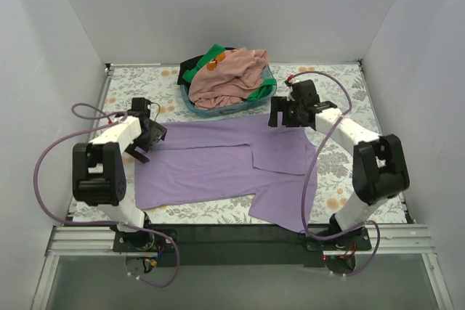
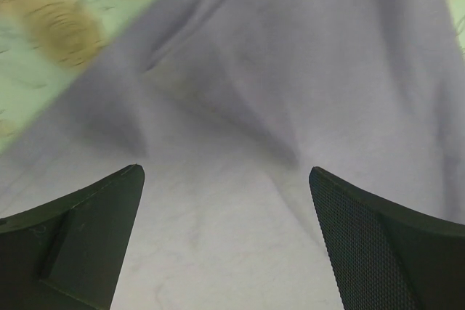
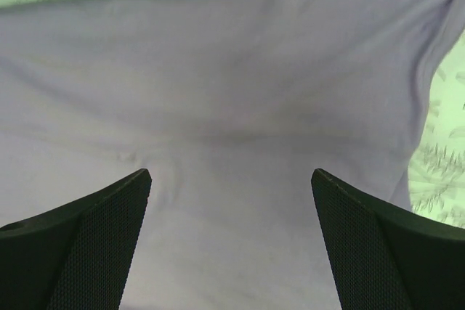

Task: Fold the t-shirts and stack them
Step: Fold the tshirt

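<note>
The lavender-purple t-shirt lies spread on the floral table, partly folded, with a flap hanging toward the near right. My left gripper is open just above its left edge; the left wrist view shows wrinkled purple cloth between the spread fingers. My right gripper is open over the shirt's far right edge, with flat purple cloth below it. The dusty pink, bright green and black tees are piled in the teal basket.
The teal basket stands at the back centre. White walls enclose the table on three sides. Floral tablecloth shows around the shirt. Purple cables loop beside both arms.
</note>
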